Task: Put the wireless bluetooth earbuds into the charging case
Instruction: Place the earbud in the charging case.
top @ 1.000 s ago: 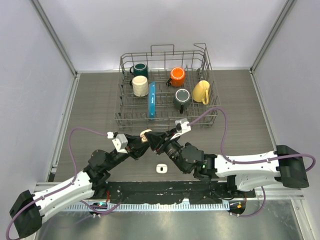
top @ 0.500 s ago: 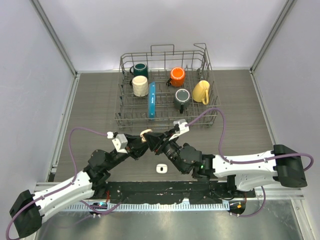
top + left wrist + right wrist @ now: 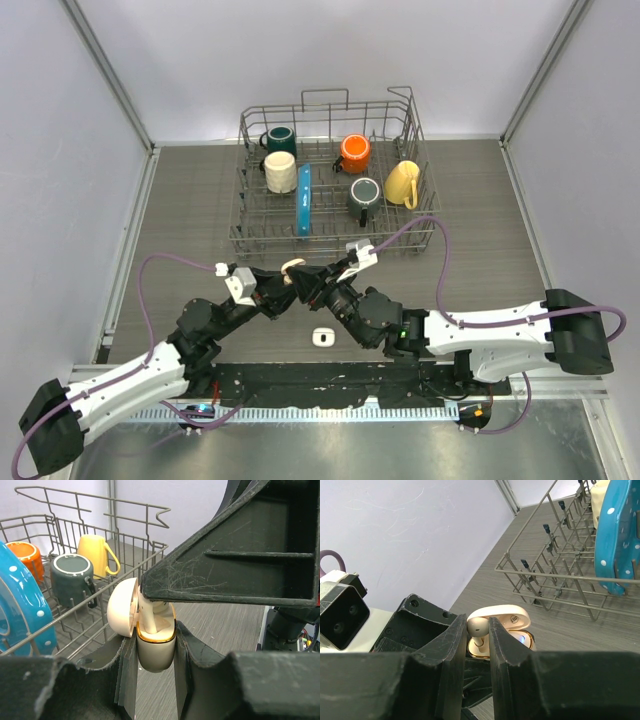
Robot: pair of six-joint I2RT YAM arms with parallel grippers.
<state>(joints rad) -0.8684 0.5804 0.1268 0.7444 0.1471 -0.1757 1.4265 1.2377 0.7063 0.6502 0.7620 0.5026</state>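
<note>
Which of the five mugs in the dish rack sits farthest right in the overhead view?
The yellow mug, the only yellow one, beside the dish rack's right wall, just right of the dark grey mug.

**Case and earbud half-hidden where my two arms meet**

On my overhead camera, the charging case [image 3: 292, 267] shows only as a pale sliver where the left jaws and right jaws come together, and I cannot make out an earbud there. On the left wrist camera, the black right jaws cover the top of the earbud [image 3: 150, 617], and the left jaws hide the case's flanks. On the right wrist camera, the right jaws mask the case body below its gold rim. On the left wrist camera, the blue plate [image 3: 20, 610] is cut off by the left edge and covers part of the orange mug [image 3: 21, 555]. A small white item [image 3: 322, 337] on the tabletop [image 3: 480, 230] is too small to identify.
</note>
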